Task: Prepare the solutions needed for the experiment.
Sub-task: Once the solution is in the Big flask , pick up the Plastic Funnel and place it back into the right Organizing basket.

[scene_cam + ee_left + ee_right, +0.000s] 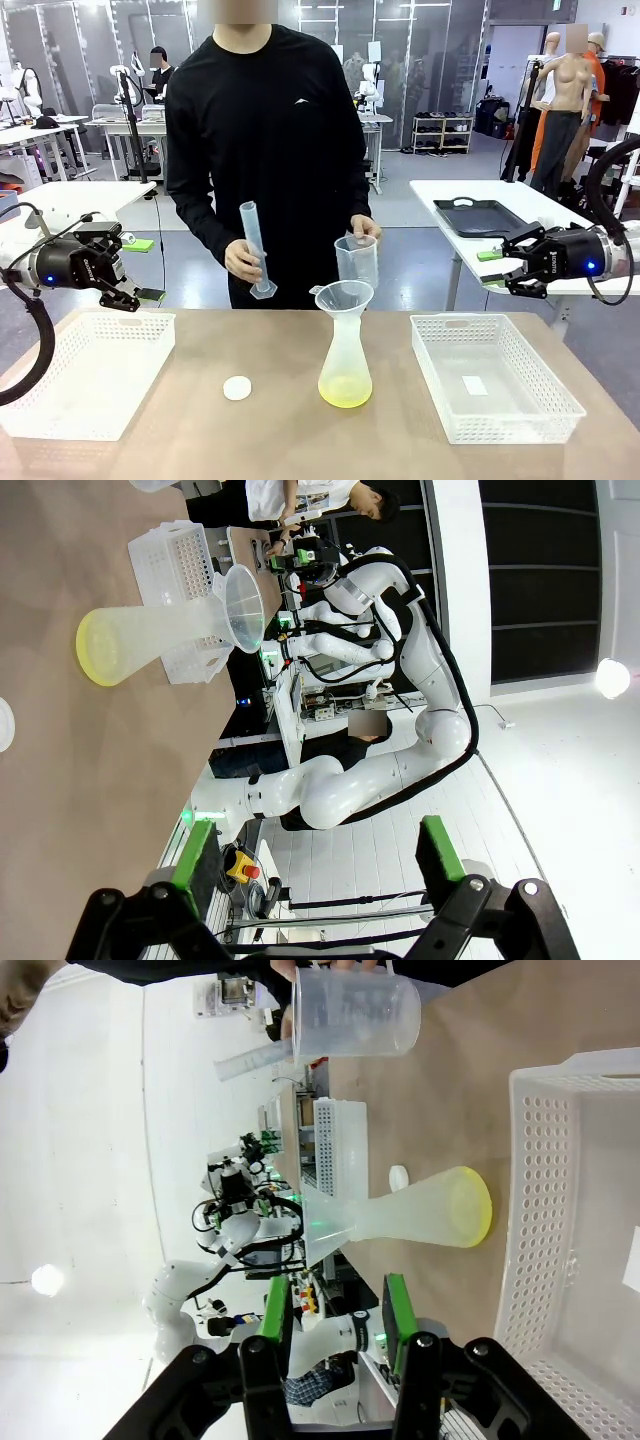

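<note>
The solutions [345,393], a thin pale yellow-green layer, sit in the bottom of the flask [345,350]. It stands upright mid-bench [250,340] with a funnel [343,296] seated in its neck, which I read as a setup for pouring in more without spills. Behind the flask, the person's one hand [365,228] holds an empty-looking beaker [358,261] just above and behind the funnel. The other hand [240,262] holds a graduated cylinder [253,245] off to the flask's left, lifted clear of the bench.

My left pincer [135,297] hangs wide open and empty, well left of the flask, near the far rim of a white basket [100,318]. My right pincer [503,272], jaws parted around nothing, hovers well right of the flask, beyond the second basket [470,320]. A small white cap [237,388] lies left of the flask, presumably kept handy for closing it.
</note>
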